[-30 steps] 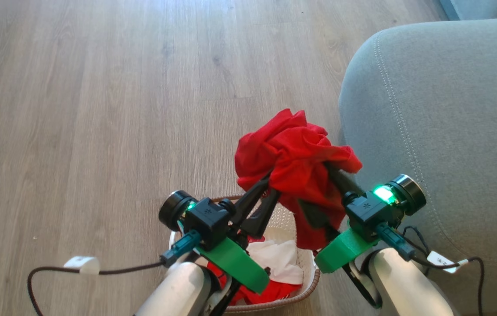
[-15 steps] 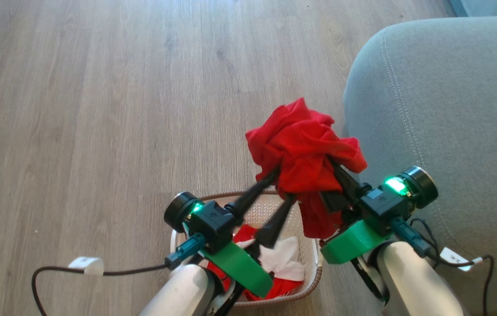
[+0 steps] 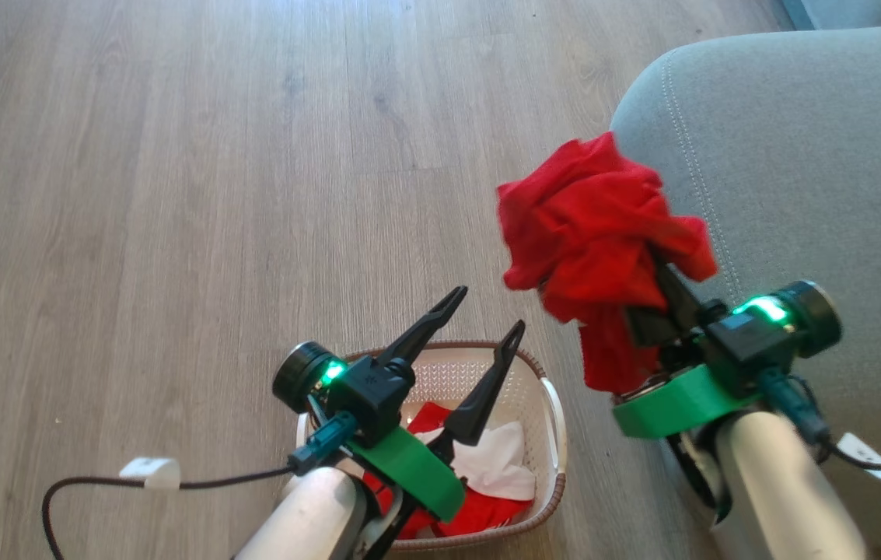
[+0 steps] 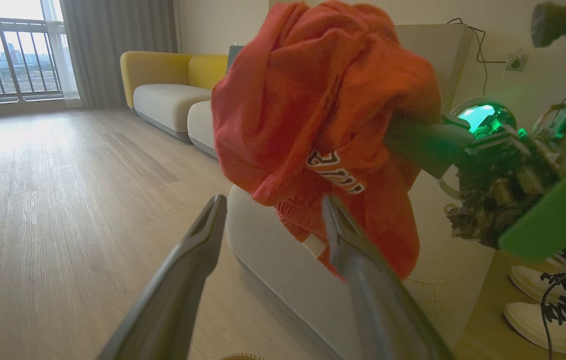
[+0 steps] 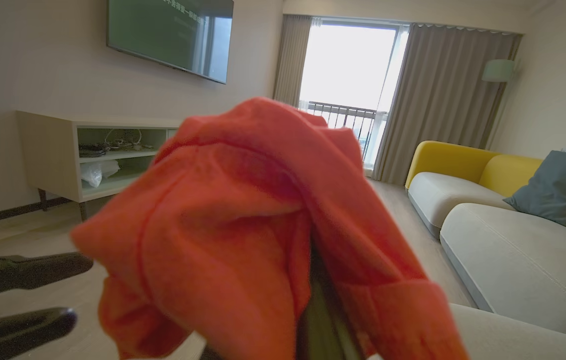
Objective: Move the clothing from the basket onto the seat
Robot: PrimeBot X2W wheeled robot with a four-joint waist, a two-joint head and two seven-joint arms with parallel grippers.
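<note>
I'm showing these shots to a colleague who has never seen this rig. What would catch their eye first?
The bunched red garment, held up by the right gripper at the rounded corner of the grey-green seat, looms large in all three views. Next comes the left gripper, open and empty above the cream basket, where more red and white clothing lies.

Raised garment [image 3: 596, 225]: bright red, with small white lettering on one fold. The basket [image 3: 448, 377]: cream, perforated in dots, brown woven-look rim. The clothing [image 3: 498, 470] in it: red and white. The seat [image 3: 798, 155]: grey-green, pale double stitch lines. The floor [image 3: 176, 194]: grey-brown wood grain. The left gripper [image 3: 489, 306]: black fingers, green mount.
</note>
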